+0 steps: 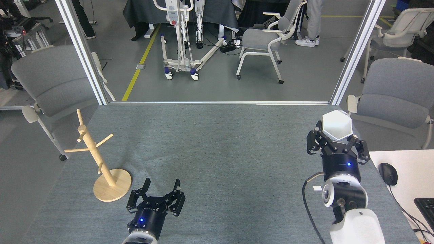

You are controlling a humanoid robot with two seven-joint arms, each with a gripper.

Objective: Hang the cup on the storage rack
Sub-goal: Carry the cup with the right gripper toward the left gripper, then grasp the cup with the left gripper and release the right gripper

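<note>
One white faceted cup [336, 128], seemingly clamped in right end effector [335, 140]; left end effector [162, 189] spread, empty.

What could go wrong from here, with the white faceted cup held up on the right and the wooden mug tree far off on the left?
The right gripper holds the white faceted cup only by its lower part, so a fast swing might loosen it. The light wooden mug tree stands across the grey table; its thin pegs leave little margin, and a bump could tip it. The open left gripper sits near its base, possibly in the way.
</note>
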